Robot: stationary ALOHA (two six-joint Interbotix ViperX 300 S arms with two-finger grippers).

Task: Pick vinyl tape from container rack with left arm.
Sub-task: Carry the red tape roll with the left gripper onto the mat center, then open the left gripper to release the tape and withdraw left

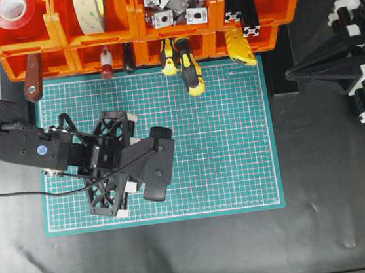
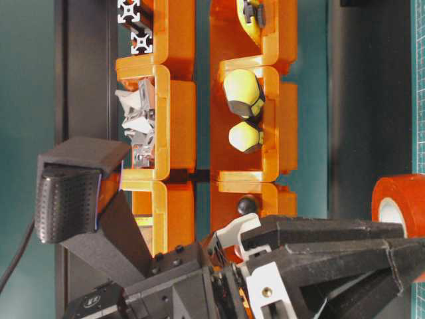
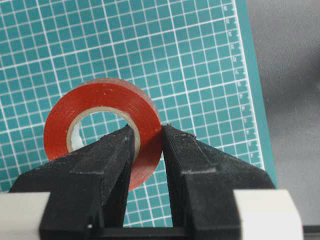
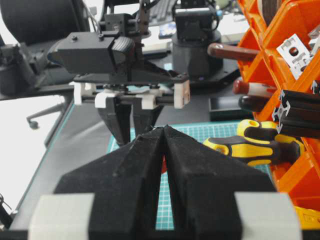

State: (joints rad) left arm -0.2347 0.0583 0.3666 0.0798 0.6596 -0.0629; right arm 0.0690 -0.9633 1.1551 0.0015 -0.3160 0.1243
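The vinyl tape [image 3: 102, 127], a glossy red ring with a pale core, hangs roughly flat in the left gripper [image 3: 149, 131]: one black finger [image 3: 112, 150] passes through the core and the other bears on the outer face, so the jaws are narrowed onto the roll's wall at about its 4 o'clock. Behind it lies only the green cutting mat [image 3: 150, 45], so the roll is out of the container rack [image 1: 129, 14], which sits at 12 o'clock of the mat in the overhead view. A larger red roll [image 1: 13, 12] remains in the rack's top bin toward 11 o'clock, beside a cream tape roll [image 1: 91, 8]. The picking itself looks done; what remains, by my reckoning, is carrying or setting down. That calls for keeping the pinch firm, since the grip takes only one side of the ring and it could swing. The right gripper [image 4: 164, 131], parked at 3 o'clock, has its fingers pressed together on nothing.
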